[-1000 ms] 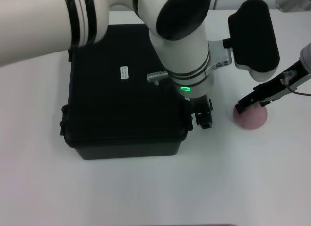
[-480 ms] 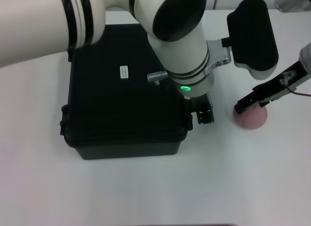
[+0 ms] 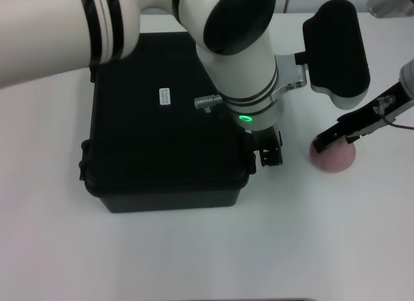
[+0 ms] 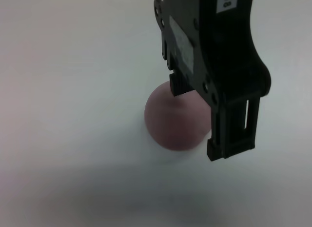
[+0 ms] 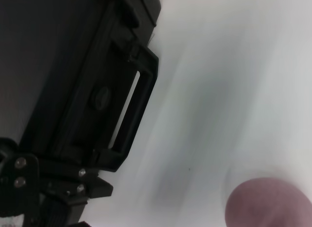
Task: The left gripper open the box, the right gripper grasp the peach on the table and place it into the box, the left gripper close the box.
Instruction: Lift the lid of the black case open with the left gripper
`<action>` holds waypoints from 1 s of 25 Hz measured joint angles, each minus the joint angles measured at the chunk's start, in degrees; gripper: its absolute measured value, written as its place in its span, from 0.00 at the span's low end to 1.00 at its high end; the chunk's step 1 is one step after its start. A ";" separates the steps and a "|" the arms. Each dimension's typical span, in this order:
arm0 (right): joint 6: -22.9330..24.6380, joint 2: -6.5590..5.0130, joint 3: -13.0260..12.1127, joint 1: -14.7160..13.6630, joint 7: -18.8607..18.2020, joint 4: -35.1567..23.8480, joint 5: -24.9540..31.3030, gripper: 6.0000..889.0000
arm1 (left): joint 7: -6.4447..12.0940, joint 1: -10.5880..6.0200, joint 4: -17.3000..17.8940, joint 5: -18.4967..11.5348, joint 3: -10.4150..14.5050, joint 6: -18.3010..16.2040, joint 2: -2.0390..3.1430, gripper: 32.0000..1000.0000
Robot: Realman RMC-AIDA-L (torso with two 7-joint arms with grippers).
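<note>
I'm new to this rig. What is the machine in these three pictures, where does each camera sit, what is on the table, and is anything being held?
This is a robot with two arms. One picture looks down from its head; the other two come from cameras on its wrists. On the white table stand a closed black box and a pink peach. The bulky white arm ends in the left hand, which is at the box's right edge beside a latch. The slim right hand is open and low over the peach, with one finger on either side. The left wrist picture shows this most clearly. The peach rests on the table, and nothing is lifted.
</note>
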 joint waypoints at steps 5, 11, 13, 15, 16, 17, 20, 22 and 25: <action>0.03 -0.04 0.00 -0.15 0.00 -0.15 0.57 0.89 | 0.00 0.14 0.05 0.00 -0.05 -0.06 0.10 0.36; 0.19 -0.26 0.00 -0.34 -0.02 -0.31 1.52 0.89 | 0.07 0.44 0.05 0.05 0.17 -0.11 0.19 0.36; 0.19 -0.27 0.00 -0.38 -0.10 -0.31 1.54 0.89 | 0.13 0.60 0.44 0.08 0.07 -0.22 0.30 0.36; 0.20 -0.27 0.00 -0.44 -0.29 -0.31 1.54 0.89 | 0.15 0.84 1.09 0.24 -0.25 -0.34 0.40 0.36; 0.22 -0.27 0.01 -0.48 -0.40 -0.31 1.55 0.89 | 0.15 0.97 1.33 0.34 -0.36 -0.40 0.44 0.36; 0.25 -0.26 0.03 -0.51 -0.51 -0.31 1.55 0.89 | 0.16 1.09 1.52 0.45 -0.46 -0.44 0.47 0.35; 0.36 -0.21 0.08 -0.69 -0.64 -0.40 1.57 0.89 | 0.18 1.25 1.76 0.64 -0.57 -0.71 0.49 0.35; 0.42 -0.21 0.08 -0.95 -0.65 -0.53 1.59 0.89 | 0.18 1.33 2.00 0.69 -0.64 -0.91 0.53 0.35; 0.45 -0.28 0.09 -1.24 -0.67 -0.53 1.59 0.89 | 0.21 1.52 2.74 0.91 -1.61 -1.59 0.65 0.35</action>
